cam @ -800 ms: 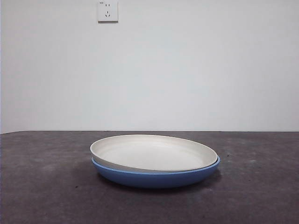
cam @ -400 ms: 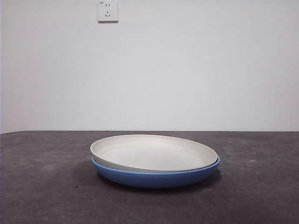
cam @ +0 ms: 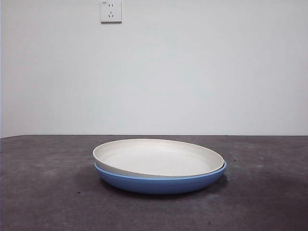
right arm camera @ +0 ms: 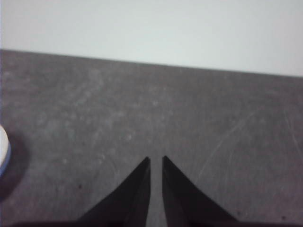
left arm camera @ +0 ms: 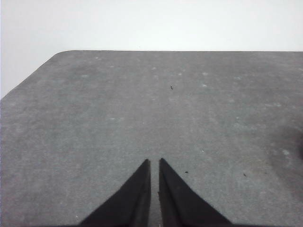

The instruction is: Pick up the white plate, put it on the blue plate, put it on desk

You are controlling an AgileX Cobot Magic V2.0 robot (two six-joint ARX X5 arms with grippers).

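The white plate [cam: 159,158] lies on top of the blue plate [cam: 161,183] in the middle of the desk [cam: 43,192] in the front view, slightly tilted and shifted left. A sliver of both plates' rims [right arm camera: 4,151] shows at the edge of the right wrist view. My left gripper [left arm camera: 154,163] is shut and empty above bare desk [left arm camera: 142,104]. My right gripper [right arm camera: 155,161] is shut and empty above bare desk [right arm camera: 142,109], apart from the plates. Neither arm shows in the front view.
A white wall with a socket [cam: 111,11] stands behind the desk. The desk's far edge and a rounded corner [left arm camera: 61,53] show in the left wrist view.
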